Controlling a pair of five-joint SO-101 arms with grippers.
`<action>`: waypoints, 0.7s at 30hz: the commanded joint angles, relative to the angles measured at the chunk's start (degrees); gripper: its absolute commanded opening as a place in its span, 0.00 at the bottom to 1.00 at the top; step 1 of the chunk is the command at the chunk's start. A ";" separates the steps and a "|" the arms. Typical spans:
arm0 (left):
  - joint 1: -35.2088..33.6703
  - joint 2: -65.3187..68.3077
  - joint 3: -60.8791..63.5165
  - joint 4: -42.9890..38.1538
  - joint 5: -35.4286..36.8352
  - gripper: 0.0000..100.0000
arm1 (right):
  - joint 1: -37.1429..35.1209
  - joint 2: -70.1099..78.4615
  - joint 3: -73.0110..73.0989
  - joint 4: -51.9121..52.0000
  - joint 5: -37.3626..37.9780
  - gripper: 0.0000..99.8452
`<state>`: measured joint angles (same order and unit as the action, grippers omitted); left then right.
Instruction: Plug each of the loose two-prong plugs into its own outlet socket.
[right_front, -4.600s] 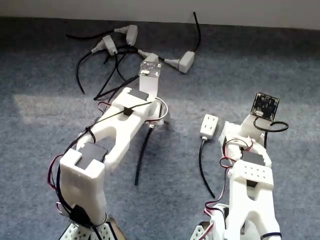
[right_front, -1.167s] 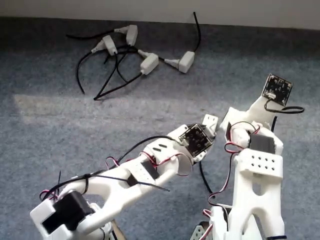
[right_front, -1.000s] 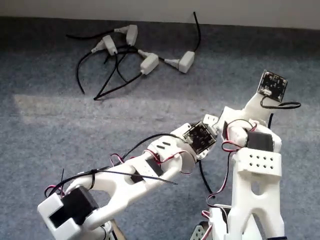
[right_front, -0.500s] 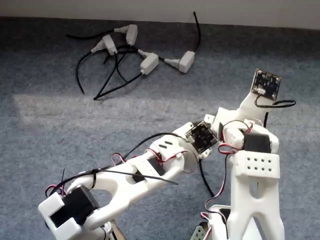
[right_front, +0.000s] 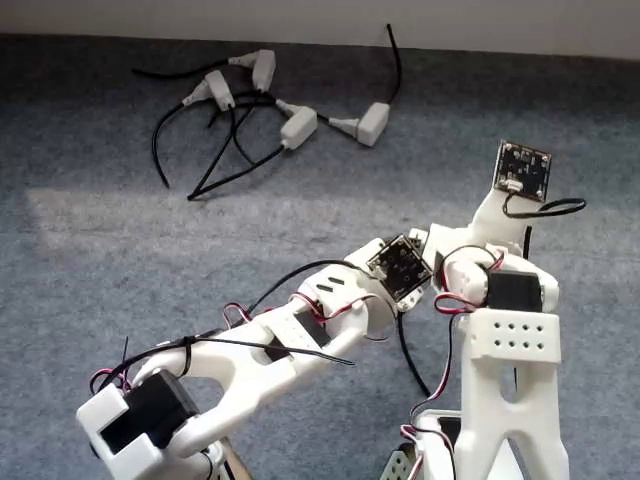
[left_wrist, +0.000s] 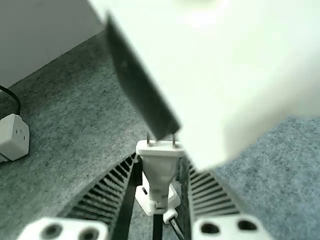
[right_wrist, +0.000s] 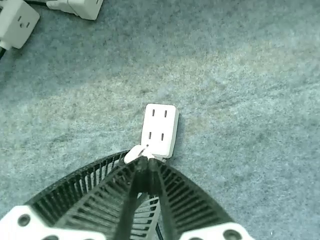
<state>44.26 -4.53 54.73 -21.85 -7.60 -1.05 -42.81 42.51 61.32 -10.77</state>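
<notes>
Between the left gripper's (left_wrist: 159, 172) fingers sits a two-prong plug (left_wrist: 160, 152). It is clamped by its body, with the prongs pointing out past the fingertips at a blurred white arm part just ahead. The right gripper (right_wrist: 146, 164) is pinched shut above the outlet socket (right_wrist: 160, 129), not holding it. The socket lies flat on the carpet (right_wrist: 250, 75) below that gripper's fingertips, slots up. That gripper has neither the strain relief nor the bare cord.

Judged step: bring the plug to this socket. To do it well:
- The right gripper should pin the socket so it can't slide.
- The left wrist needs to tip until the prongs face down at the slots.
- Aim for the slot pair farther from the right fingertips, for clearance.
- Line up both prongs, then push straight without twisting.

The grip looks narrow, so the plug could pivot under load.

Another socket (left_wrist: 12, 135) lies well off to the side of the left gripper and isn't needed for this step.
</notes>
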 joint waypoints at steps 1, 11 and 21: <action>0.57 -0.92 -1.80 -1.05 0.18 0.01 | -1.01 5.58 -0.31 -5.58 0.70 0.01; 1.10 -1.80 -0.57 -1.32 0.18 0.01 | 4.79 17.80 2.86 -20.88 0.79 0.01; 1.01 -5.76 1.63 -1.23 0.18 0.01 | 6.29 19.82 2.42 -21.05 0.79 0.01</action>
<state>44.18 -6.99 57.36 -21.67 -7.69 4.31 -22.86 45.49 40.40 -10.68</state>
